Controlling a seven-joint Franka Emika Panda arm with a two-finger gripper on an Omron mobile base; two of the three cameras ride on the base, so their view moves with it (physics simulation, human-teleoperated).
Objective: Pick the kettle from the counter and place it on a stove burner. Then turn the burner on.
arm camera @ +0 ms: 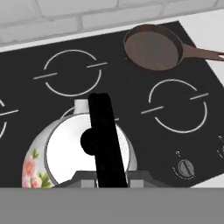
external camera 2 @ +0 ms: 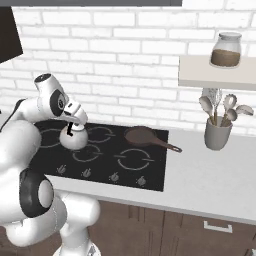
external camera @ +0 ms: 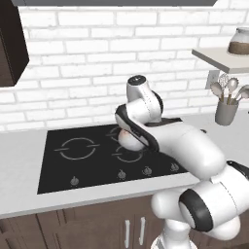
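The tool (external camera 2: 74, 129) is pinched on the black arched handle of the kettle (external camera 2: 73, 138), which sits over the black cooktop (external camera 2: 145, 172) set in the tabletop (external camera 2: 210, 180), seemingly on a ring marking, with the frying pan (external camera 2: 142, 135) well apart.

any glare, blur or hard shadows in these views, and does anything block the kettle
Left base view: flat, even light, no glare on the cooktop; the arm hides most of the kettle. Right base view: soft rendering, faint shadow under the frying pan. Hand view: the handle crosses the kettle's lid as a featureless black bar.
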